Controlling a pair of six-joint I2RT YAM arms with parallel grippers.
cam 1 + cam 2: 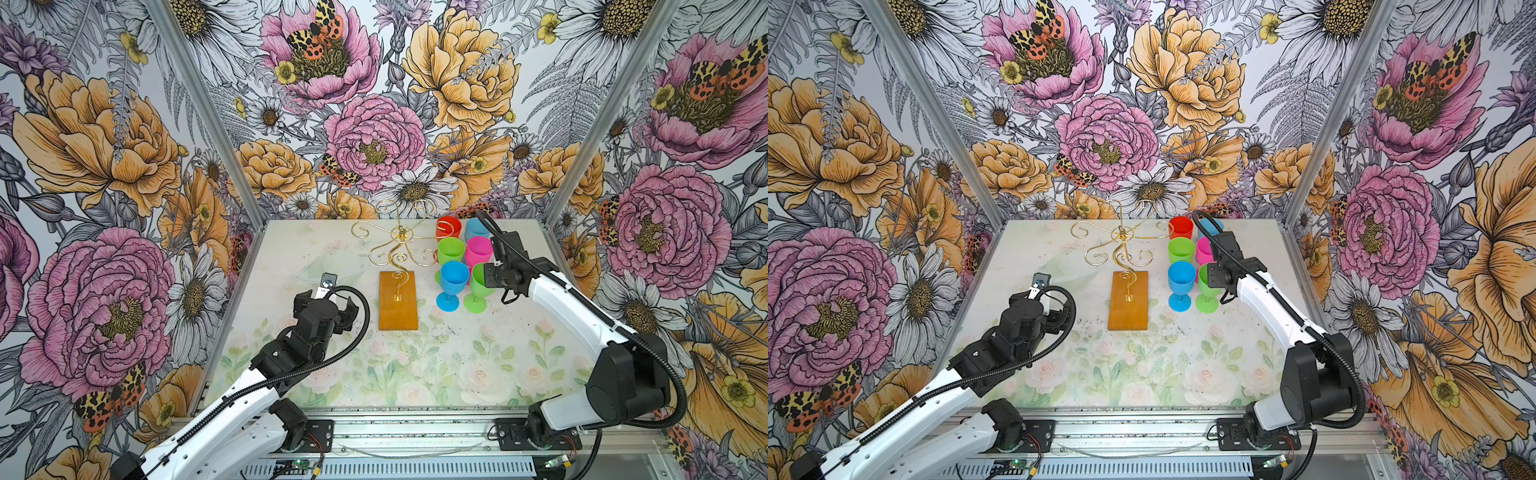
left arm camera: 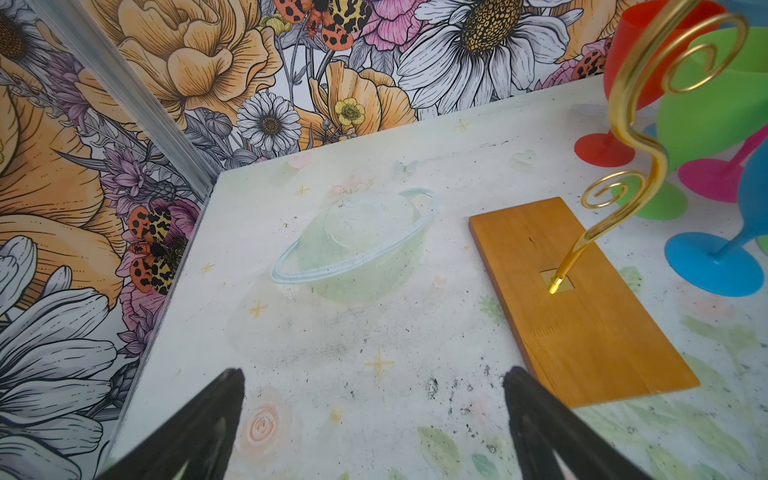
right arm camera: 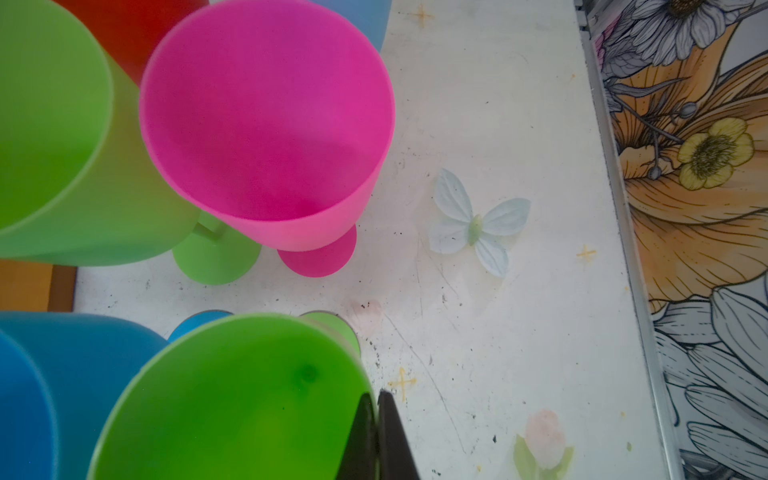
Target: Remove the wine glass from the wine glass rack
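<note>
The wine glass rack is a gold wire tree on an amber base; nothing hangs on its curled arms. To its right a green wine glass stands with its foot on the table. My right gripper is shut on its rim, one finger inside the bowl and one outside. High over the table, left of the base, my left gripper is open with nothing between its fingers.
Several other plastic wine glasses stand upright beside the held one: blue, green, pink, red and light blue. Flowered walls close the table on three sides.
</note>
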